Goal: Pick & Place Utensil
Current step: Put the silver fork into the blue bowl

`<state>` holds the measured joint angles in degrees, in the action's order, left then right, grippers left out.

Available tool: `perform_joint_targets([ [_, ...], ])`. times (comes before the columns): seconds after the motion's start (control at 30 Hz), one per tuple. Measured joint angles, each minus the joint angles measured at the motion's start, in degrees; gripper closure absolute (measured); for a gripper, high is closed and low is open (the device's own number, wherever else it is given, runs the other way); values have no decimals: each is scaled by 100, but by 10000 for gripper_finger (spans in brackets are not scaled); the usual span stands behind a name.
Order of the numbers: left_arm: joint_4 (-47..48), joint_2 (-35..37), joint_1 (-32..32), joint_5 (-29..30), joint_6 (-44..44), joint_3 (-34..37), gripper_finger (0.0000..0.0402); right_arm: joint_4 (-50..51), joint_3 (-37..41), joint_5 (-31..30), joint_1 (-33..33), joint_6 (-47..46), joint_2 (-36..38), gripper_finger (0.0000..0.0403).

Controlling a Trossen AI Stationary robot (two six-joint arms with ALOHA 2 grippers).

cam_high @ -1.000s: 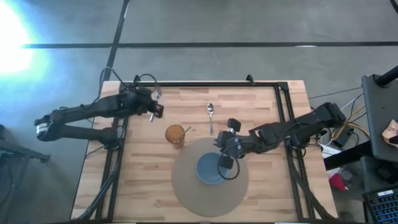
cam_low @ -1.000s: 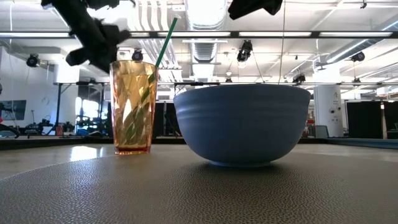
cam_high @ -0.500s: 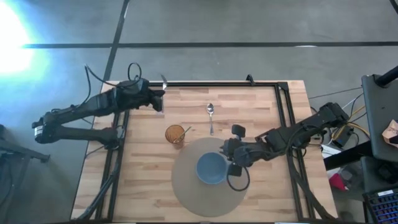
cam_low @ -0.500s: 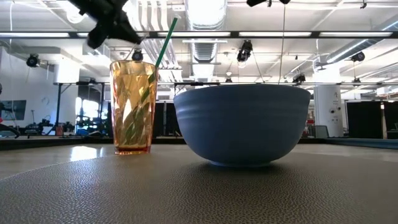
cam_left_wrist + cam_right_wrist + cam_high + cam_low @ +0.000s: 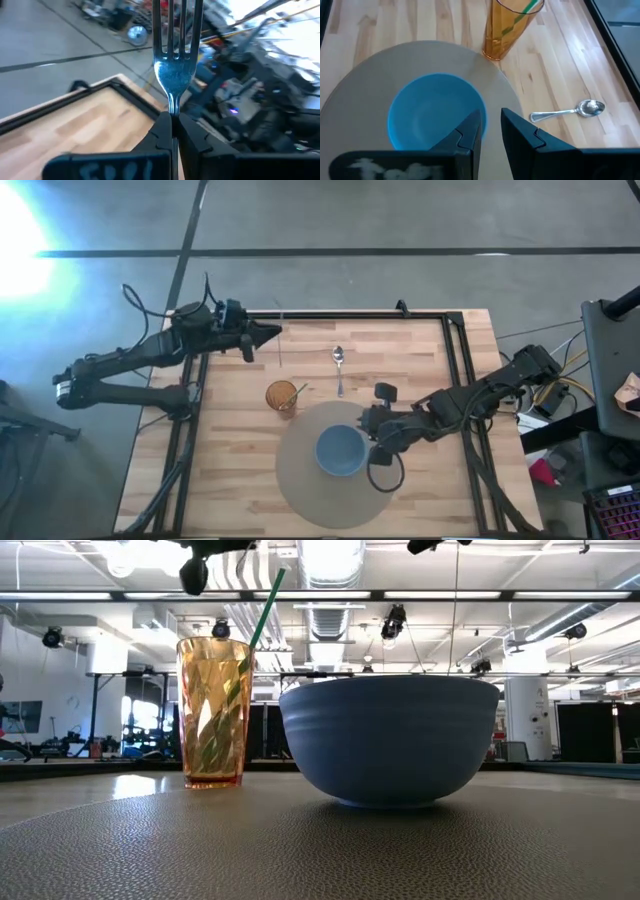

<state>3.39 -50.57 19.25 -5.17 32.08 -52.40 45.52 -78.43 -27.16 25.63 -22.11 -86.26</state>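
Observation:
My left gripper (image 5: 272, 333) is over the table's far-left part, shut on a metal fork (image 5: 281, 350). In the left wrist view the fork's tines (image 5: 175, 30) stand beyond the fingertips. A metal spoon (image 5: 339, 365) lies flat on the wood at far centre. An orange cup (image 5: 282, 395) with a green straw stands by the mat's far-left rim. A blue bowl (image 5: 341, 450) sits on the round grey placemat (image 5: 300, 490). My right gripper (image 5: 366, 435) hovers just right of the bowl, open by a narrow gap and holding nothing (image 5: 491, 122). My left gripper pinches the fork between its two fingers at the thin neck just below the tines (image 5: 172, 109). The handle passes back between the fingers and shows as a thin strip. The fork points along the fingers and is lifted clear of the table.
A black frame rail (image 5: 350, 314) runs along the far edge, with rails down both sides. The bare wood (image 5: 420, 365) right of the spoon is open. Cables hang by the right arm (image 5: 385, 475).
My left gripper has risen and moved toward the far edge and to the right, turning as it went, with the fork still held and now lifted well clear. My right gripper has drawn back from over the bowl's rim toward the table's right.

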Motion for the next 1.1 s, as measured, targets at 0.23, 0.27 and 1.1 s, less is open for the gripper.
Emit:
perform_joint_targets([
  [0.23, -662, -265, -131, -643, 237, 9, 392, -397, 2, 10, -2, 23, -2, 335],
  [0.27, -764, -314, -159, -725, 256, 9, 392, -431, 2, 15, -2, 25, -2, 335],
  [1.1, -3739, -1224, -510, -2579, 1634, 16, 395, -2688, 2, -685, -23, 4466, -7, 273],
])
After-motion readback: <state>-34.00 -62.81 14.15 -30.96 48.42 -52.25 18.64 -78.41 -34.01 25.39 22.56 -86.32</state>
